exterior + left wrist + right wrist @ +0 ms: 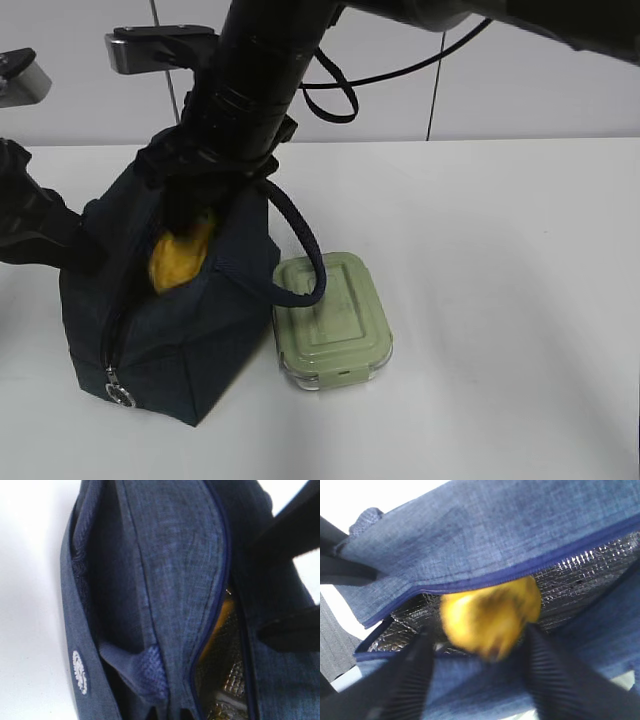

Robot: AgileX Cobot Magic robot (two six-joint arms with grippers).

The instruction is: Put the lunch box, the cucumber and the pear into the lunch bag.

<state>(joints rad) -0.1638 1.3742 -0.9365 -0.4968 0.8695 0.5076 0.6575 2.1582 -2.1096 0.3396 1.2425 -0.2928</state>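
The navy lunch bag (170, 330) stands at the left, its mouth open. The yellow pear (178, 258) sits in the mouth, blurred in the right wrist view (487, 615), against the silvery lining (590, 565). My right gripper (190, 225) reaches into the mouth; in its wrist view (479, 629) its fingers (420, 670) stand wider than the pear. My left gripper (60, 245) is at the bag's left side, and the flap fabric (170, 555) runs down into its jaws (167, 715). The lunch box (335, 315) lies right of the bag. The cucumber is out of view.
The bag's looped handle (300, 250) hangs over the lunch box lid. The zipper's ring pull (120, 395) hangs at the bag's front corner. White table (500, 300) stretches to the right of the box.
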